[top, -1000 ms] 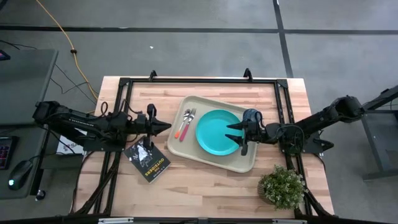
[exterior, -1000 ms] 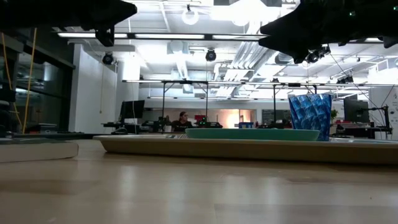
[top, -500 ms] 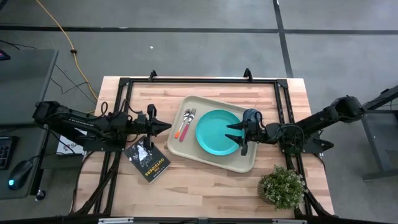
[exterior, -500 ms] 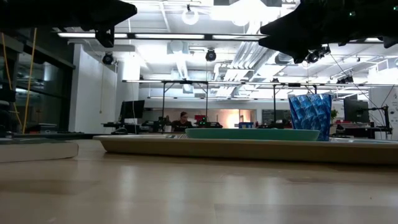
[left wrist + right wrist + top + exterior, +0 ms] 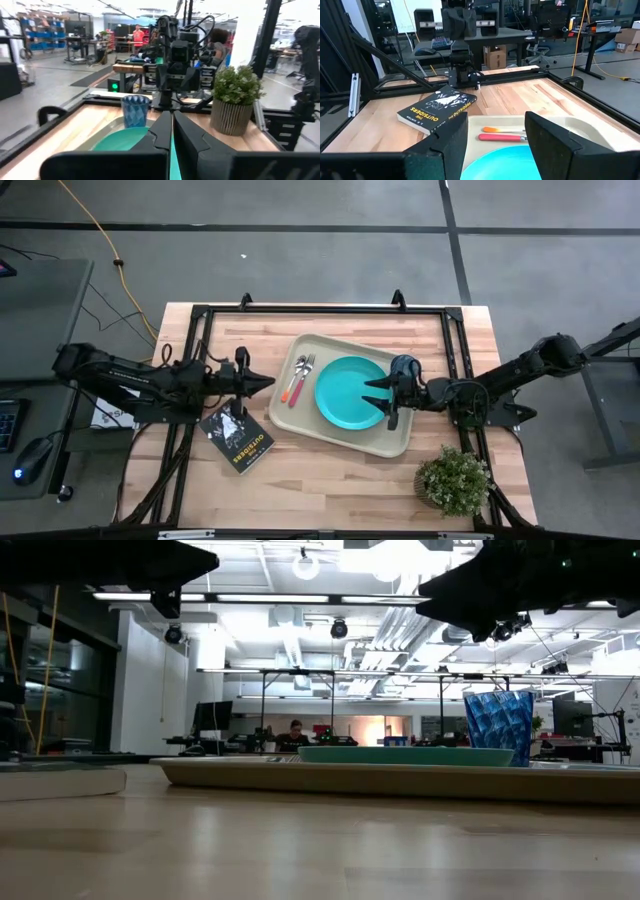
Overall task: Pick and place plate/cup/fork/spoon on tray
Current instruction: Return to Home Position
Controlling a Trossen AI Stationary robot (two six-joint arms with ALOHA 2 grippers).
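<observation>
The beige tray (image 5: 300, 420) lies on the table. The turquoise plate (image 5: 345, 392) rests flat in it. The red-handled fork (image 5: 299, 384) and orange-handled spoon (image 5: 290, 388) lie side by side at the tray's left end, also in the right wrist view (image 5: 502, 133). The blue cup (image 5: 402, 365) stands upright at the tray's right end, also in the low view (image 5: 498, 726). My right gripper (image 5: 378, 400) is open and empty above the plate's right edge. My left gripper (image 5: 268, 383) is shut and empty, left of the tray.
A dark book (image 5: 237, 437) lies left of the tray, near my left gripper. A potted plant (image 5: 455, 480) stands at the table's near right corner. A black frame (image 5: 320, 310) runs around the table's far and side edges.
</observation>
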